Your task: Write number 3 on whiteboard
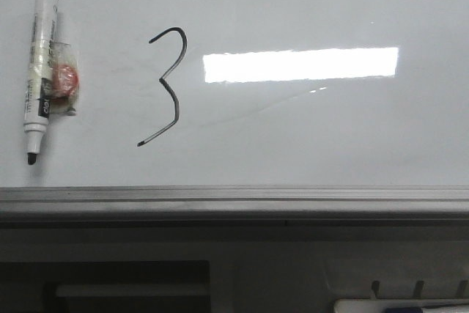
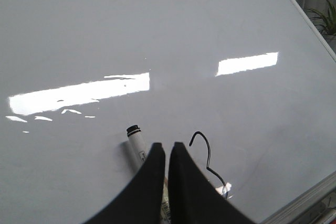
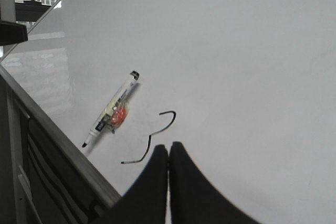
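Observation:
The whiteboard (image 1: 308, 137) lies flat and glossy, with a black angular number 3 (image 1: 170, 86) drawn left of the bright light reflection. A white marker (image 1: 40, 71) with a black cap end and a bare tip rests on the board left of the 3, a clear wrap with a red disc (image 1: 64, 78) stuck to its side. Neither gripper shows in the front view. My left gripper (image 2: 168, 145) hovers shut and empty over the marker (image 2: 137, 145), with the number 3 (image 2: 206, 153) beside it. My right gripper (image 3: 168, 148) is shut and empty just off the number 3 (image 3: 157, 135); the marker (image 3: 113, 111) lies beyond.
The board's grey metal frame (image 1: 234, 196) runs along the near edge, with a dark shelf below and a light tray (image 1: 396, 306) at the lower right. A plant (image 2: 325, 19) stands past the board's far corner.

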`<state>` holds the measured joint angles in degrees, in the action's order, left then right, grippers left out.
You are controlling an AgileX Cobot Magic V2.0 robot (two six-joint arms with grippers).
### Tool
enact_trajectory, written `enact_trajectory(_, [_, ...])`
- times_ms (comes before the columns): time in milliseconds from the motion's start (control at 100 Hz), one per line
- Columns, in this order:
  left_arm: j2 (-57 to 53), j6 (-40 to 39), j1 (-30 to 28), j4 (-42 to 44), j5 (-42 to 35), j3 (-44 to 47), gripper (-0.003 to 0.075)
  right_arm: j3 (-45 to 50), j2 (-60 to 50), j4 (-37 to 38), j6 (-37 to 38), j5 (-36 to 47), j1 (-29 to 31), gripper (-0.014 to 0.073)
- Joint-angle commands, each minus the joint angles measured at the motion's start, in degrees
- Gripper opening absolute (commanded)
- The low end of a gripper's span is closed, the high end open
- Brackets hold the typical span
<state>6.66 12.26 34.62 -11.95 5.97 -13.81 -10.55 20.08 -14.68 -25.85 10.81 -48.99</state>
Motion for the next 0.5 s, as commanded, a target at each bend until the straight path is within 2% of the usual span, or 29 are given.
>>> enact_trajectory(0, [0.08, -0.01, -0.08, 0.04, -3.76, -1.35, -0.0021, 0.97, -1.81, 0.86, 0.09, 5.2, 0.29, -0.0043])
enact_trajectory(490, [0.08, -0.01, -0.08, 0.04, -3.76, -1.35, -0.0021, 5.43, -2.19, 0.86, 0.09, 3.49, 0.29, -0.0043])
